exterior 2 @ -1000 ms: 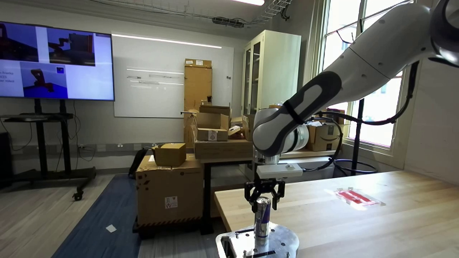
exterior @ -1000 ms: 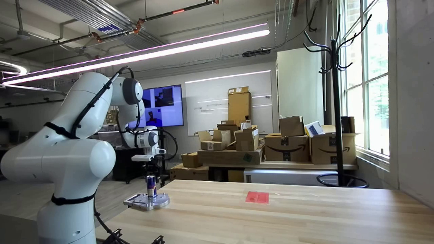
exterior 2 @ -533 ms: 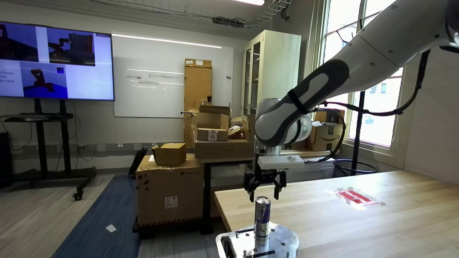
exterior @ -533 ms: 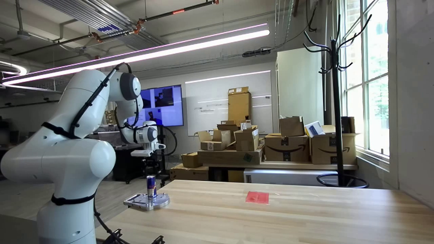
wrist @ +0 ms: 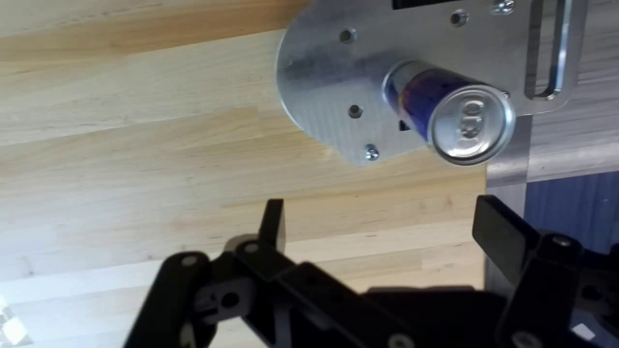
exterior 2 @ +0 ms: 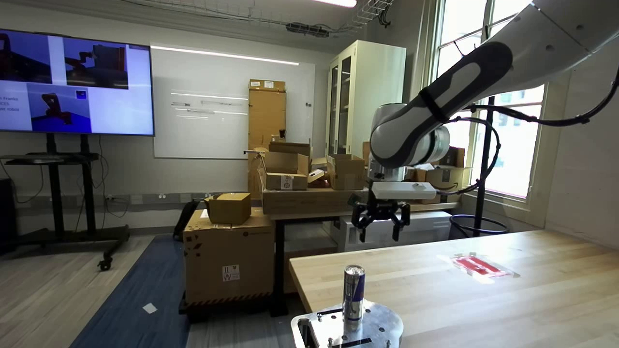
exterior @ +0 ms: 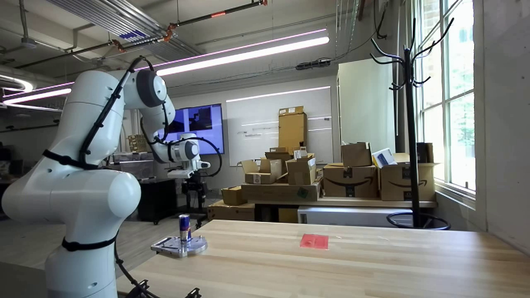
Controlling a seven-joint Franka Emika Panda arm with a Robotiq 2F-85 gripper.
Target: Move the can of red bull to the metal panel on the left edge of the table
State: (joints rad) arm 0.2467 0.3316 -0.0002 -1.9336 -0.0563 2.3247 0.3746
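Observation:
The dark blue and silver can of red bull stands upright on the metal panel, and shows in both exterior views (exterior: 185, 227) (exterior 2: 354, 292). The wrist view also shows the can (wrist: 425, 99), with its silvery top facing the camera. The metal panel (exterior 2: 384, 321) is a flat silver plate with holes and screws at the table's edge; it shows too in an exterior view (exterior: 196, 245) and the wrist view (wrist: 319, 82). My gripper (exterior 2: 379, 235) is open and empty, above the can and off to one side. In the wrist view its fingers (wrist: 377, 212) are wide apart with bare table between them.
The wooden table (exterior: 331, 273) carries a flat red object (exterior: 314, 241), taped down. The table edge (wrist: 485, 227) runs close to the panel, with floor beyond. Cardboard boxes (exterior 2: 302, 200) stand behind the table. A coat rack (exterior: 410, 124) stands by the window.
My gripper has risen from around the can's top and moved away from it, towards the table side. The fingers are now clear of the can. The can and panel have not moved.

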